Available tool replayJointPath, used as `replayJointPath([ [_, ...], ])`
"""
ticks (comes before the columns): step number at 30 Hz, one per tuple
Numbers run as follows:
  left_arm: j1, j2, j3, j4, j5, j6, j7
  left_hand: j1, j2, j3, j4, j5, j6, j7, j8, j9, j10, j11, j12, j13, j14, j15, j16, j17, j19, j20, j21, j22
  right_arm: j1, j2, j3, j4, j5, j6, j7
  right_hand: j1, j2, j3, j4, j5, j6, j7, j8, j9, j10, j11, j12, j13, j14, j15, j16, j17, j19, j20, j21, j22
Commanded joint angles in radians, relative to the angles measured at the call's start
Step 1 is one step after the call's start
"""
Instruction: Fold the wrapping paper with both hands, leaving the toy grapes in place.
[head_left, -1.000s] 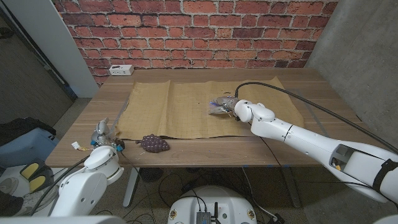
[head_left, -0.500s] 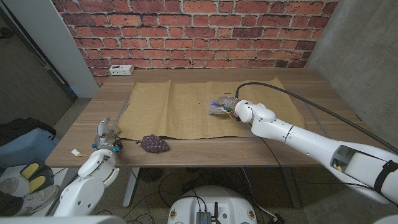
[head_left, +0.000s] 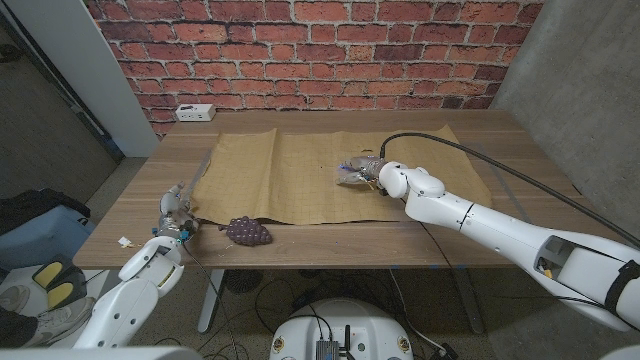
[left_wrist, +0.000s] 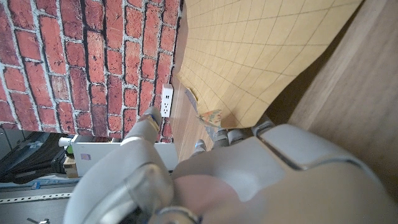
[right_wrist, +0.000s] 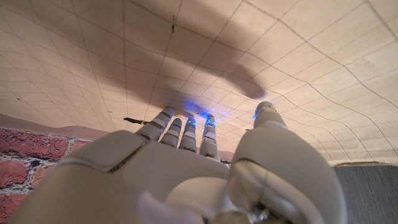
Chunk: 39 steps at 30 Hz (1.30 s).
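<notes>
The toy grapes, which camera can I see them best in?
The head view. There the toy grapes show whole, a dark purple bunch at the near edge of the wrapping paper, close to the left robot hand. The two wrist views look along the paper and give no clear sight of the grapes.

We see a wooden table (head_left: 480, 225) standing before a brick wall; a sheet of tan wrapping paper (head_left: 300, 175) with a faint grid lies spread across its middle, its left part creased and its near left corner slightly lifted; a bunch of dark purple toy grapes (head_left: 247, 232) sits near the front edge, touching the paper's near border; a white power strip (head_left: 194, 112) lies at the far left corner, well apart from the paper.
</notes>
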Motion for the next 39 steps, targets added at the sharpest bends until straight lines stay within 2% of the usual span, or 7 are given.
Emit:
replayJointPath([
  [1,-0.03,0.123,0.008,-0.047,-0.104,0.162,0.234,0.166,-0.019,0.023,-0.01,0.01,-0.048,0.068,0.025,0.005,0.121,-0.013,0.019,0.006,0.12,-0.036,0.011,0.002,0.143,-0.021,0.02,0.003,0.0,0.003,0.008,0.007,0.014,0.021,-0.006,0.003,-0.007,-0.002,-0.004,0.0,0.002,0.002,-0.003,0.001,0.005,-0.003,0.006,0.005,0.003,0.0,0.005,0.004,0.024,0.014,0.007,0.005],
  [6,-0.07,0.163,0.02,-0.079,-0.159,0.272,0.441,0.403,-0.026,-0.002,-0.004,0.015,0.205,0.105,0.06,0.013,0.304,-0.059,0.036,0.011,0.32,-0.087,0.033,0.008,0.334,-0.079,0.08,0.012,0.001,0.005,0.009,0.016,0.022,0.027,-0.003,-0.001,-0.009,-0.003,-0.003,0.0,0.001,0.002,-0.004,0.001,0.005,0.001,0.006,0.005,0.003,0.0,0.005,0.005,0.024,0.014,0.007,0.005],
  [10,-0.119,0.191,0.054,-0.085,-0.173,0.343,0.601,0.472,0.027,-0.004,0.013,0.023,0.472,0.125,0.12,0.024,0.56,-0.112,0.104,0.018,0.517,-0.144,0.071,0.011,0.441,-0.122,0.147,0.02,0.001,0.005,0.012,0.018,0.027,0.031,-0.005,-0.003,-0.01,-0.004,-0.003,0.0,0.001,0.002,-0.004,0.001,0.005,0.0,0.005,0.005,0.003,0.001,0.005,0.005,0.024,0.013,0.006,0.005],
  [17,-0.217,-0.032,-0.016,-0.093,0.099,0.632,0.602,0.447,0.101,0.054,0.044,0.025,0.872,0.095,0.214,0.057,0.896,-0.208,0.196,0.028,0.784,-0.211,0.086,0.008,0.534,-0.178,0.245,0.025,0.004,0.007,0.014,0.026,0.036,0.038,-0.005,-0.007,-0.011,-0.004,-0.002,0.0,0.001,0.002,-0.004,0.001,0.005,0.001,0.006,0.005,0.003,0.001,0.005,0.006,0.024,0.013,0.006,0.005],
  [25,-0.213,0.108,0.069,-0.085,0.199,0.518,0.471,0.426,0.133,0.071,0.086,0.019,0.898,0.099,0.22,0.088,0.902,-0.196,0.203,0.055,0.8,-0.212,0.094,0.036,0.433,-0.163,0.236,0.032,0.012,0.014,0.015,0.048,0.046,0.038,-0.005,-0.009,-0.011,-0.004,-0.003,0.0,0.001,0.002,-0.003,0.001,0.006,0.001,0.006,0.005,0.003,0.001,0.005,0.006,0.025,0.012,0.006,0.005],
  [29,-0.166,0.186,0.103,-0.039,0.321,0.257,0.216,0.421,0.127,0.078,0.098,0.017,0.913,0.086,0.234,0.107,0.904,-0.186,0.2,0.069,0.749,-0.194,0.077,0.042,0.366,-0.135,0.229,0.037,0.018,0.021,0.015,0.07,0.058,0.046,-0.004,-0.009,-0.011,-0.003,-0.003,0.001,0.002,0.002,-0.003,0.001,0.005,0.001,0.006,0.005,0.004,0.002,0.005,0.006,0.025,0.013,0.006,0.005],
  [39,-0.271,0.319,0.207,0.008,0.449,0.116,-0.033,0.407,0.099,0.083,0.09,0.016,0.977,0.068,0.278,0.136,0.935,-0.2,0.205,0.09,0.691,-0.196,0.045,0.03,0.29,-0.118,0.219,0.033,0.019,0.032,0.03,0.106,0.09,0.082,-0.035,-0.008,-0.008,0.0,-0.005,0.002,0.003,0.002,-0.003,0.001,0.003,0.0,0.005,0.005,0.004,0.002,0.004,0.005,0.027,0.014,0.006,0.005],
])
